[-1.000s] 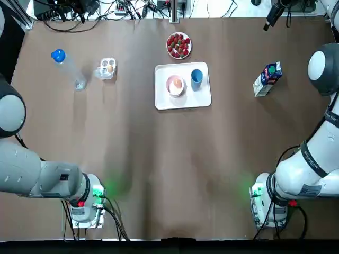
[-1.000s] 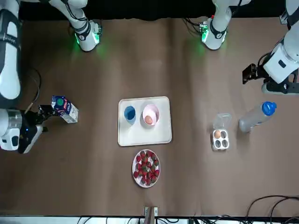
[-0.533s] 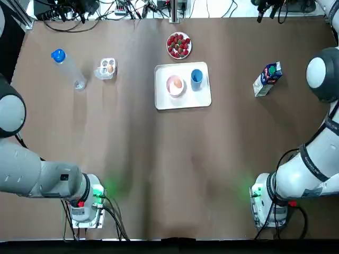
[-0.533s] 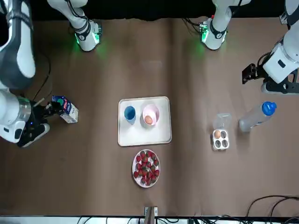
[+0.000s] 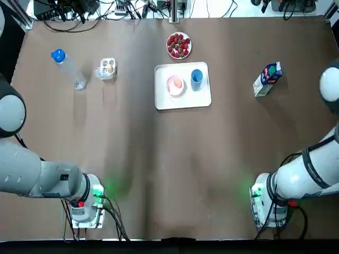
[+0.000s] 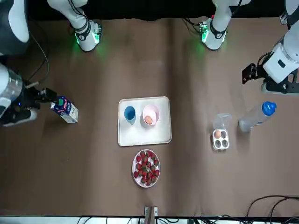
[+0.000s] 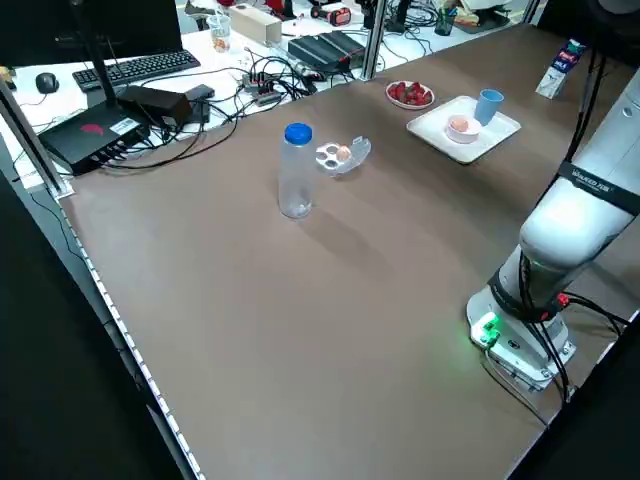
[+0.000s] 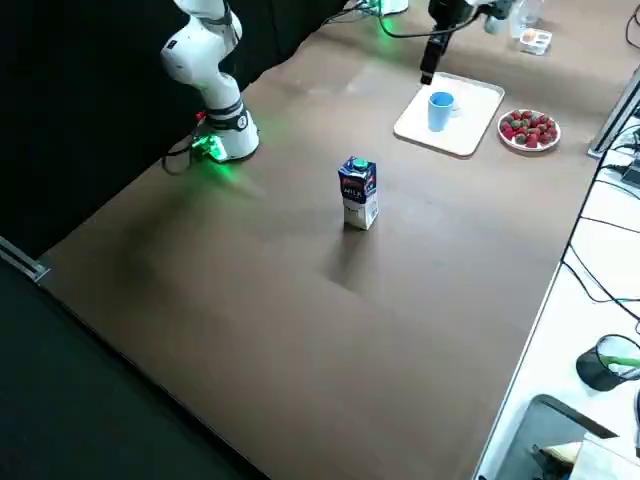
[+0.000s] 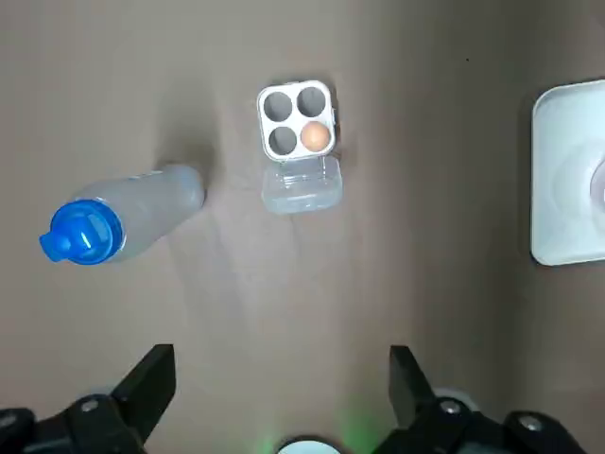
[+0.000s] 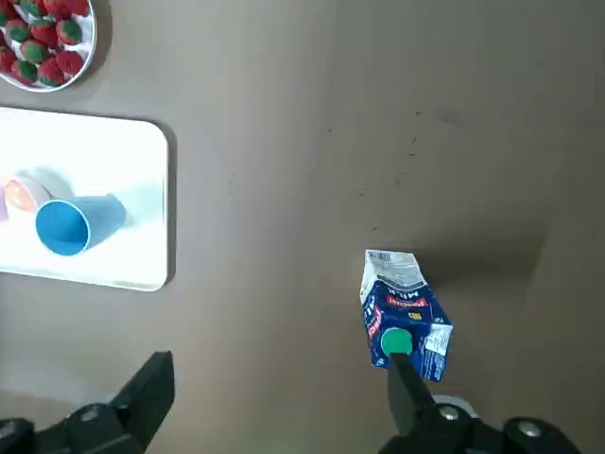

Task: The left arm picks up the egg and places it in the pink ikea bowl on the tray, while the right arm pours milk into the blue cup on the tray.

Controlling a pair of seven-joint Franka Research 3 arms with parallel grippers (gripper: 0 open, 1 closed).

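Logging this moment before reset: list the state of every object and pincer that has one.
egg: in the pink bowl
pink bowl: upright on the tray
blue cup: upright on the tray
milk carton: upright, green cap on
egg carton: lid open, holds a second egg
water bottle: upright, blue cap on
left pincer: open, empty
right pincer: open, empty

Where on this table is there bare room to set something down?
The half nearest the arm bases, up to the tray, is bare. So are the strips between tray and milk carton, tray and egg box. Crowded: bottle beside egg box, strawberry plate just beyond the tray. The left gripper hangs open near the bottle, the right gripper near the carton.
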